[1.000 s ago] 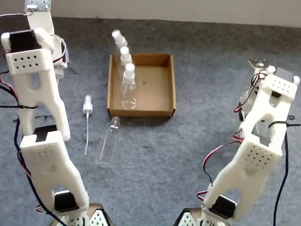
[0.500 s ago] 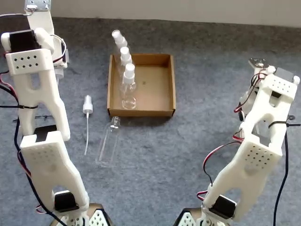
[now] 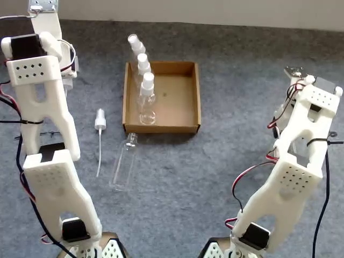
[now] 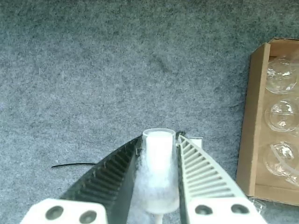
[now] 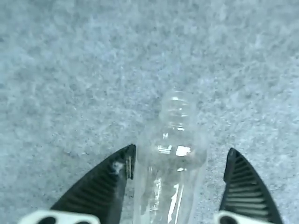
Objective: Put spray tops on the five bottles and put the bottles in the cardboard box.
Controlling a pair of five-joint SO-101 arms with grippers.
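Nothing has moved: your left gripper stays clamped on a spray top, your right gripper gapes around an uncapped bottle; capping waits.

No legible text, labels or numbers anywhere

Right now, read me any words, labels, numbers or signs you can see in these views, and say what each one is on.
No text can be read in any view.
cardboard box: plain, no print.
capped bottles in the box: clear, no labels.
uncapped bottle lying on the carpet: clear, no label.
spray top beside it: plain white, no marks.
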